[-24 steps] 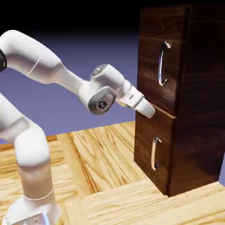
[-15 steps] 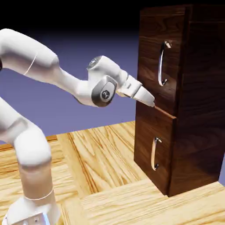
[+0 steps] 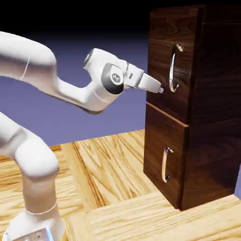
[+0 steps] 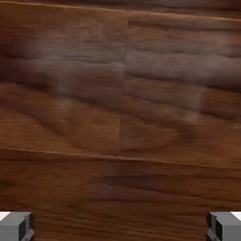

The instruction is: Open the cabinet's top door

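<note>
Top door's handle upright, long axis vertical

Down below the tool is the worktop, made of light yellow wood with wavy brown lines, and behind the tool is a plain blue-purple backdrop that turns black high above it.

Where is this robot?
Probably a pretend workshop inside a computer: a white robot arm, a wooden cabinet on a wood-patterned table, and just plain blue-violet behind.
</note>
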Controlling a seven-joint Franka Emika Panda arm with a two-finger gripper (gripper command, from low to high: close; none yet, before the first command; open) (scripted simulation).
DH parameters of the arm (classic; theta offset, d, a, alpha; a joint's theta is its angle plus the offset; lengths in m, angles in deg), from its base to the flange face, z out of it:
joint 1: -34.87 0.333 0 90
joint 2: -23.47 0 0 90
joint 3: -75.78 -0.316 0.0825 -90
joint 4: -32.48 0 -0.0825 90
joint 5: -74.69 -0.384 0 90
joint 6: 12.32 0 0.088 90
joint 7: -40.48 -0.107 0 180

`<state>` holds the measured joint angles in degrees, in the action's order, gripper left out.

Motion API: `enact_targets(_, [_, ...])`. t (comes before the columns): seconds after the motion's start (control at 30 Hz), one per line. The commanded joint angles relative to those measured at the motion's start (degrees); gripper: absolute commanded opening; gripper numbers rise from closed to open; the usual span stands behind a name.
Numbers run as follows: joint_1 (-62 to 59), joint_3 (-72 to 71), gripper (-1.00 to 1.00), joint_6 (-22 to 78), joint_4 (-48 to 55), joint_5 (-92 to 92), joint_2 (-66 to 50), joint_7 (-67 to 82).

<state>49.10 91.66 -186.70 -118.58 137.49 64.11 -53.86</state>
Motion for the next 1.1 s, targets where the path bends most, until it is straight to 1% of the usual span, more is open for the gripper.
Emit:
enact_targets(0.0, [0.54, 0.63, 0.0, -0.02, 0.39, 2.5, 0.32, -2.06])
enact_targets(1.07, [17.73, 20.8, 0.0, -0.48, 13.02, 82.23, 10.45, -67.94])
